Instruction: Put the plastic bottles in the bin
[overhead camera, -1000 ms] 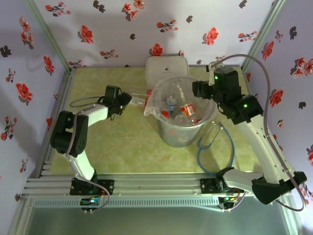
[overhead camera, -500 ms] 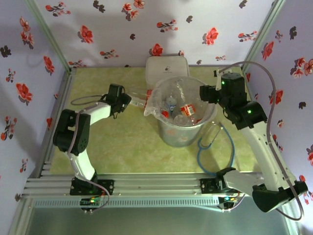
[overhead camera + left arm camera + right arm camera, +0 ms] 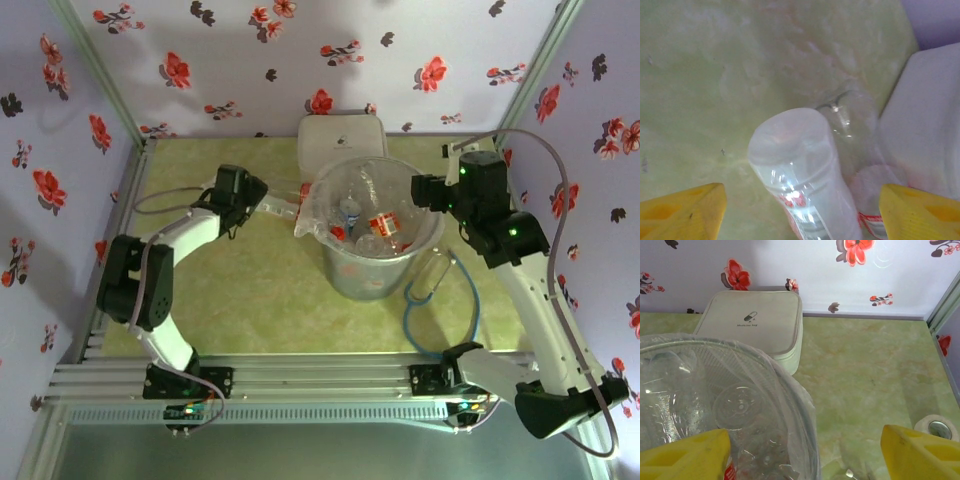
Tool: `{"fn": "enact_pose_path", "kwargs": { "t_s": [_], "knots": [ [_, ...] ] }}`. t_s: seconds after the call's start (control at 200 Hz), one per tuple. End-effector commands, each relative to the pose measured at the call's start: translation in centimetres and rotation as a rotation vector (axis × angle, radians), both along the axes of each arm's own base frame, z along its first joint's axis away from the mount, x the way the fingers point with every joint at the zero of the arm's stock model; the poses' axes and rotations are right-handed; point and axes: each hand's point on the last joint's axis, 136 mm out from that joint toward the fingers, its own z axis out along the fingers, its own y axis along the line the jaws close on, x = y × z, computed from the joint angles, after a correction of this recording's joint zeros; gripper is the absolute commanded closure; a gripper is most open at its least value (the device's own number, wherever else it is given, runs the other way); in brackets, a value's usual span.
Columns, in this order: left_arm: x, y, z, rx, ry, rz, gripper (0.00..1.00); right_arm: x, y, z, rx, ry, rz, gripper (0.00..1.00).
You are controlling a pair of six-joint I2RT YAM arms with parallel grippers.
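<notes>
Left wrist view: my left gripper point(image 3: 800, 212) gapes wide, empty, straddling a red-labelled plastic bottle point(image 3: 792, 150) at lower centre, ready to close; my right gripper point(image 3: 802, 452), also wide and empty, hangs apparently above the bin point(image 3: 365, 280).

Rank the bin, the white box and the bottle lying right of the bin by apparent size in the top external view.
1. the bin, largest
2. the white box, near edge hidden behind the bin
3. the bottle, clearly smallest
</notes>
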Motion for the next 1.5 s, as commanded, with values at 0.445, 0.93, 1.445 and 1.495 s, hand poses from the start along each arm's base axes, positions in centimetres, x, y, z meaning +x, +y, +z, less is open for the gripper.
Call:
{"fn": "enact_pose_path", "kwargs": {
  "t_s": [0.445,0.93,1.445,1.495],
  "knots": [
    [1.8,-1.0,-2.1,0.002,0.011,0.048,0.55,-0.4,-0.5,-0.1,0.000,-0.022,-0.001,0.21],
    [-1.0,3.8,11.5,0.138,-0.231,0.042,0.69,-0.5,-0.6,0.4,0.010,-0.033,-0.006,0.21],
    [-9.6,4.7,36.1,0.329,-0.672,-0.161,0.70,0.1,-0.7,0.6,0.009,-0.029,-0.025,0.20],
    [-10.5,4.7,37.5,0.352,-0.683,-0.192,0.69,0.1,-0.8,0.6,0.007,-0.027,-0.027,0.20]
  ]
}}
